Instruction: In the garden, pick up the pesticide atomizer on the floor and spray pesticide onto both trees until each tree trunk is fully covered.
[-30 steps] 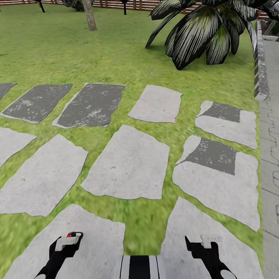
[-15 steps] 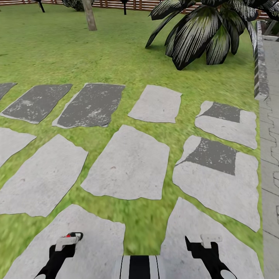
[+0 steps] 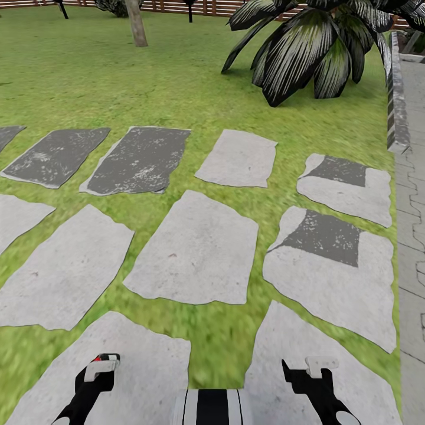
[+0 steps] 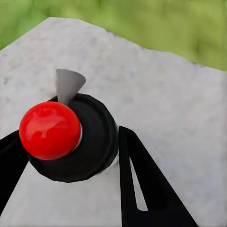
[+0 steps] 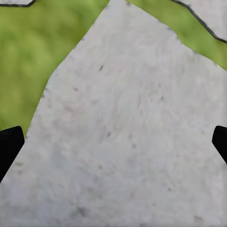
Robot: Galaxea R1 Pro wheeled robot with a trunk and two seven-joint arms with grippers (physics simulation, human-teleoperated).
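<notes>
**Atomizer in the left gripper, trees still far off**

Left wrist view puts the pesticide atomizer (image 4: 71,142), a round black cap topped by a glossy red ball with a small grey nozzle, between the two black fingers (image 4: 146,189) of the left gripper (image 4: 71,179), which appear clenched on its body. In the head view its red tip (image 3: 98,358) peeks above that gripper, low over a pale, rough, irregular stone paver (image 3: 106,378).

The right gripper (image 5: 113,142) hangs released and empty, fingers spread wide above another speckled grey paver (image 5: 127,142).

One tree trunk (image 3: 137,23), a smooth mottled grey-brown column, stands well away across the bright green lawn (image 3: 118,77), near the brown slatted fence (image 3: 171,7). A dark, broad-leaved spiky plant (image 3: 307,53) stands further right.

Likely risks: the smooth rounded cap could slip or twist in the fingers while driving, leaving the nozzle aimed off the trunk; spraying from too far would probably leave bark uncovered.
</notes>
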